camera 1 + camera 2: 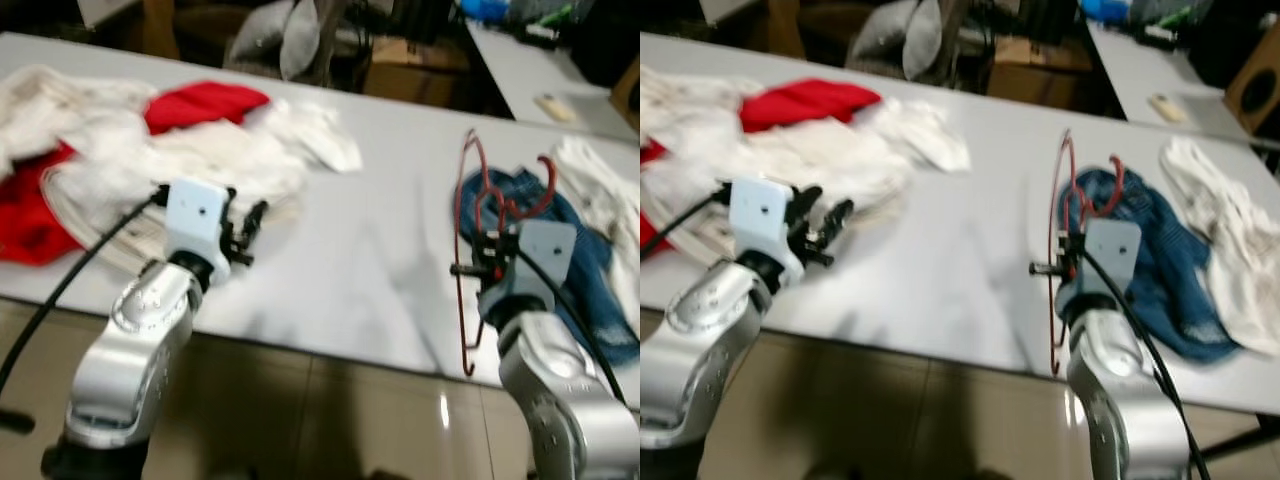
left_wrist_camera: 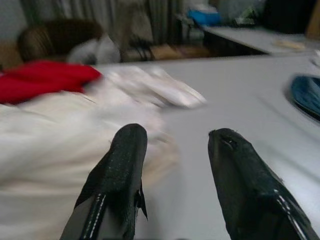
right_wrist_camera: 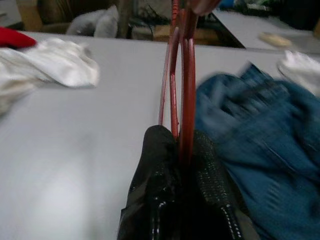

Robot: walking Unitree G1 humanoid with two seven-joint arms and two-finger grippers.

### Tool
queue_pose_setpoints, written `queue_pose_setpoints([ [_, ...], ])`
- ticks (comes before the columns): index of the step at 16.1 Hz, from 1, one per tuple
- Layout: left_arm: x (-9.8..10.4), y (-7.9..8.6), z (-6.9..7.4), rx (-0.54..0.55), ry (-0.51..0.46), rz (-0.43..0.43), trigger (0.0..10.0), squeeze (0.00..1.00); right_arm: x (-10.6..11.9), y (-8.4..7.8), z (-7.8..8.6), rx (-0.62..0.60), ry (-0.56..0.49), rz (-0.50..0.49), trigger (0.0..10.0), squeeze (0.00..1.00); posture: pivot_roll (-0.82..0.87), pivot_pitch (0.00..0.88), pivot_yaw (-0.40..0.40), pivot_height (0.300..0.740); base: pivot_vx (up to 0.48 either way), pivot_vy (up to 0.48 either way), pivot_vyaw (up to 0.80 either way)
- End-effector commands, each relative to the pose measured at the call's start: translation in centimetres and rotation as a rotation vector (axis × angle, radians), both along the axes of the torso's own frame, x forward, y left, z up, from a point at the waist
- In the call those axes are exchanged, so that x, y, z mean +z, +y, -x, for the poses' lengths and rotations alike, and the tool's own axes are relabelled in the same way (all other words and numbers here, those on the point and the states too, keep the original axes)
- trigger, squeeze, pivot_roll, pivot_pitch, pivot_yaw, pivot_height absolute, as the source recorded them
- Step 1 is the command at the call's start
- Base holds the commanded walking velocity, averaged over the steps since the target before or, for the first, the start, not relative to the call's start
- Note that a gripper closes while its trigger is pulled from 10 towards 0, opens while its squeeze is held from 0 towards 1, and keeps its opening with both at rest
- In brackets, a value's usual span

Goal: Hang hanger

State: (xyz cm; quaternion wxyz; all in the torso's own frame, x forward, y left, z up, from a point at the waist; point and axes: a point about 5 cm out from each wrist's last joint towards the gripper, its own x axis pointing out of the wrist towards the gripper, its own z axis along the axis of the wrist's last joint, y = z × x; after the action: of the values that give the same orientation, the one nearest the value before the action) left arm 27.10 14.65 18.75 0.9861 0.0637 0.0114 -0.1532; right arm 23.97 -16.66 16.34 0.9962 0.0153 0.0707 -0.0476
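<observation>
The right gripper (image 3: pixel 182 145) is close to the near edge of the white table (image 1: pixel 360 260). Its two black fingers (image 3: pixel 155 165) are pressed tight on a red hanger (image 1: pixel 470 250), pinching the thin red wire between them. The hanger is lifted up off the table and stands on its side. Its bottom part hangs down past the table edge and its hook (image 1: pixel 545 180) curls up near the top.

The left gripper (image 2: pixel 172 150) is over the near part of the table too, well apart from the right one. Its fingers (image 2: pixel 120 165) are spread apart and hold nothing.

Just behind the hanger lie blue jeans (image 1: pixel 580 250). A white cloth (image 1: pixel 1220 230) lies beside them. In front of the left gripper is a heap of white clothes (image 1: pixel 200 150), with a red cloth (image 1: pixel 205 100) farther back.
</observation>
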Motion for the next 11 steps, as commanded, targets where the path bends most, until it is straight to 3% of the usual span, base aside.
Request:
queue_pose_setpoints([
  [1, 0.3, -0.8, 0.0, -0.042, -0.013, 0.003, 10.0, 0.00, 0.7, -0.4, 0.0, -0.016, -0.035, 0.031, 10.0, 0.00, 0.04, 0.078, -0.047, 0.740, 0.000, -0.307, 0.00],
  [5, -0.7, -1.3, 0.2, -0.046, 0.020, 0.034, 10.0, 0.00, 1.1, -0.5, 0.6, -0.007, -0.038, 0.086, 10.0, 0.00, 0.00, 0.095, -0.039, 0.740, 0.000, -0.304, 0.00],
  [9, -0.4, -1.6, 0.2, -0.053, 0.008, 0.034, 10.0, 0.00, 0.8, -0.8, 0.6, -0.016, -0.028, 0.089, 10.0, 0.00, 0.01, 0.095, -0.049, 0.740, 0.000, -0.294, 0.00],
  [11, -0.8, -1.1, 0.1, -0.020, 0.044, 0.081, 10.0, 0.00, 0.8, -0.5, 0.3, -0.007, -0.034, 0.060, 10.0, 0.00, 0.02, 0.089, -0.049, 0.740, 0.000, 0.000, -0.69],
])
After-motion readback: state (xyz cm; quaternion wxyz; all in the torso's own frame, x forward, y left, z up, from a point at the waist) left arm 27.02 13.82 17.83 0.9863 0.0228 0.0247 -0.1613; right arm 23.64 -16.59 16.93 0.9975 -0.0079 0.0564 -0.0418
